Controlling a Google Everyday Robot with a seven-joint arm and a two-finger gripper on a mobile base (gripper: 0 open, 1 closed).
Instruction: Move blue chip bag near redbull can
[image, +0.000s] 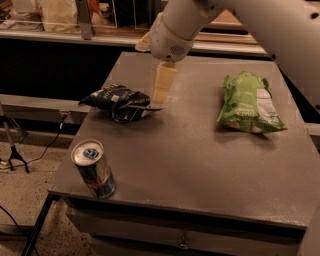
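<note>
Jaws well above table, near blue chip bag (117, 101)

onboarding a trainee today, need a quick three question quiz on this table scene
1. True or false: the redbull can stands upright near the table's front left corner as the camera sees it.
2. What colour is the chip bag lying farthest from the can?
3. The gripper hangs closest to: A the blue chip bag; B the can; C the other bag.

Key: 1 true; 2 green, the green chip bag; 3 A.
</note>
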